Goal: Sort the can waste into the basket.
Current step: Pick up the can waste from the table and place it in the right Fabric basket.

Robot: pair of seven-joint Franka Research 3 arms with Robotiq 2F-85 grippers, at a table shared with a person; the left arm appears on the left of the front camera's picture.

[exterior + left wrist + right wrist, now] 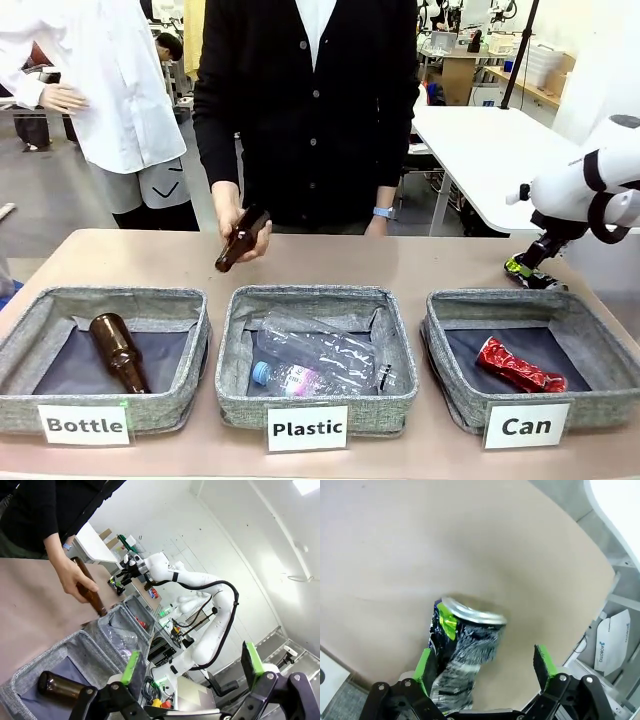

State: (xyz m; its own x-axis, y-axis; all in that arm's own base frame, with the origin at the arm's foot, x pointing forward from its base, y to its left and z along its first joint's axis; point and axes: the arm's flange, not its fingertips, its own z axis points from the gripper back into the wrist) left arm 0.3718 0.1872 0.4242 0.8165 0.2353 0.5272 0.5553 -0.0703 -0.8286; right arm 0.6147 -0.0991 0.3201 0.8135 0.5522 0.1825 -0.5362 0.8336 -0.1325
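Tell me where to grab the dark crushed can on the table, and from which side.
Grip the dark crushed can across its crumpled middle, below the silver rim, probably coming down from above. The dented sides look narrower there, and the open right tool straddles that section.

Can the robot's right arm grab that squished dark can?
Probably yes. The dark can lies on the table right between the right gripper's open fingers, and nothing else is in the way.

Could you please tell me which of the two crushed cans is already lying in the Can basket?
The red can; the dark, green-printed can is on the table, within the open right gripper.
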